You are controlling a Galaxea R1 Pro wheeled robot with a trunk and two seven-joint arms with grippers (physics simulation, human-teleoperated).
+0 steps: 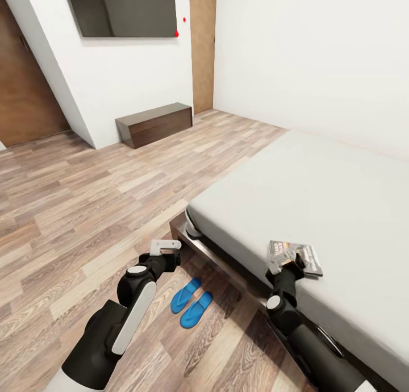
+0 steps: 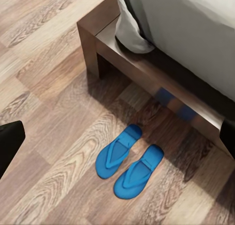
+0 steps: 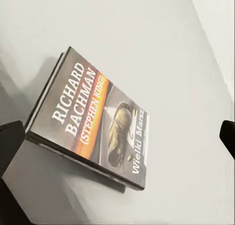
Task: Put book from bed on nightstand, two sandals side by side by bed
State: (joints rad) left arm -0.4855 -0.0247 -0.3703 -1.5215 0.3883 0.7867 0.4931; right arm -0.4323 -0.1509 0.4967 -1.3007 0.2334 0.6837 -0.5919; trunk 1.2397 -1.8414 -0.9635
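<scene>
Both arms reach out low, the left over the bedroom floor, the right over the bed. Right gripper (image 1: 286, 265), jaws spread wide and empty, hangs just above the book (image 3: 93, 120) lying flat near the mattress edge of the bed (image 1: 318, 193). A clean pick likely means straddling the cover's narrow span and closing squarely. Left gripper (image 1: 166, 247), also parted, hovers above the two sandals (image 2: 128, 160), already paired beside the bed frame.

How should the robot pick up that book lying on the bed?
The book lies flat and thin near the edge of the bed, so probably from above: the right gripper comes straight down with one of its fingers on each long side, pinching across the narrow width. The soft mattress may let the fingers dip under the cover.
</scene>
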